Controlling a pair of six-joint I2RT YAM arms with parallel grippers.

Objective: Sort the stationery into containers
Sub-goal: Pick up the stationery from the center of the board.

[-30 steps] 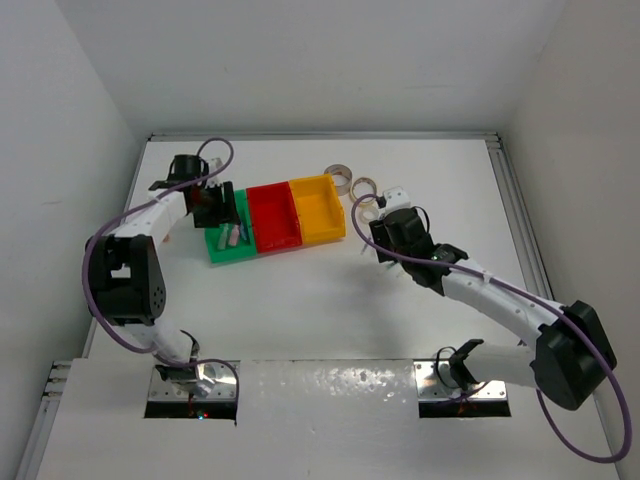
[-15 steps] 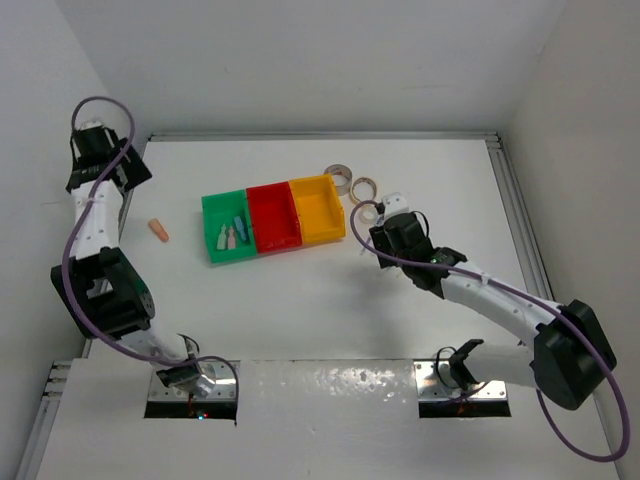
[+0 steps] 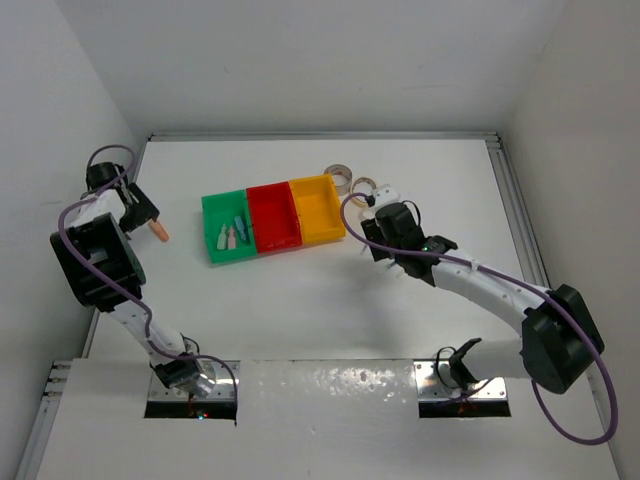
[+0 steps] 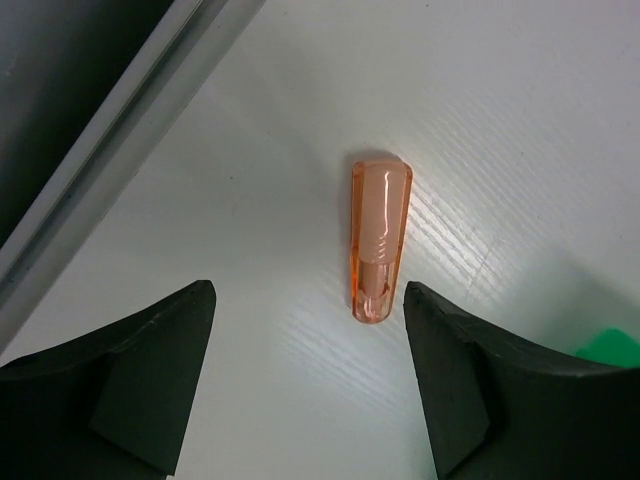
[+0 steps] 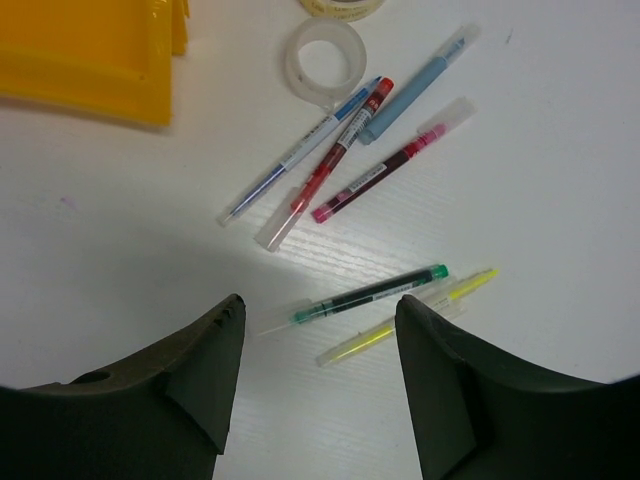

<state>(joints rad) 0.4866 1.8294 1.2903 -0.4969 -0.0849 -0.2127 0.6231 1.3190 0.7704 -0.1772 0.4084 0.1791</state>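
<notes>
An orange highlighter [image 4: 378,240] lies on the table at the left [image 3: 158,231]. My left gripper [image 4: 310,385] is open just above it, the highlighter ahead between the jaws; it shows in the top view [image 3: 140,212]. The green bin [image 3: 228,237] holds several pastel highlighters; the red bin [image 3: 275,218] and yellow bin [image 3: 320,208] are joined to it. My right gripper [image 5: 318,375] is open above several pens: a green pen [image 5: 370,294], a yellow pen [image 5: 405,316], a red pen [image 5: 330,160], a blue pen [image 5: 420,80]. A clear tape ring [image 5: 322,48] lies beyond.
Two tape rings [image 3: 340,177] [image 3: 364,187] lie to the right of the yellow bin. The yellow bin's corner [image 5: 90,55] shows at the top left of the right wrist view. A raised rail [image 4: 100,150] borders the table's left edge close to the orange highlighter.
My left arm left the green bin, swung out to the far left, then came down over the orange highlighter. My right gripper barely moved over the pens.
</notes>
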